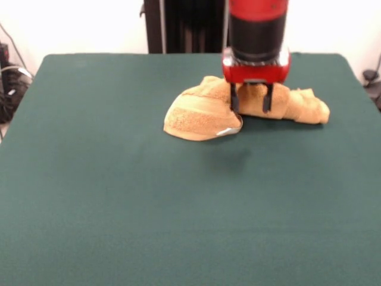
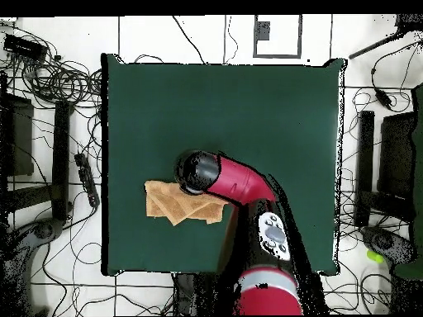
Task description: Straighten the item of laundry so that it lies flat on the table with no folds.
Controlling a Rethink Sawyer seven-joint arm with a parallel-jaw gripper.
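The golden-orange towel (image 1: 199,116) lies crumpled in a folded heap on the dark green table (image 1: 178,208), right of centre toward the far side. A paler band curves across its left lobe, and a small white label (image 1: 227,131) shows at its near edge. My gripper (image 1: 250,104) hangs straight down over the middle of the heap, its two black fingers (image 1: 234,100) spread apart with towel showing between them. It holds nothing that I can see. In the overhead view the towel (image 2: 173,204) pokes out to the left from under the red arm (image 2: 235,182), which hides the gripper.
The black pedestal (image 1: 184,27) stands behind the table's far edge. Cables and dark equipment (image 1: 9,83) lie off the table's left side, and tangled cables (image 2: 58,82) and boxes ring the table (image 2: 248,99) on the floor.
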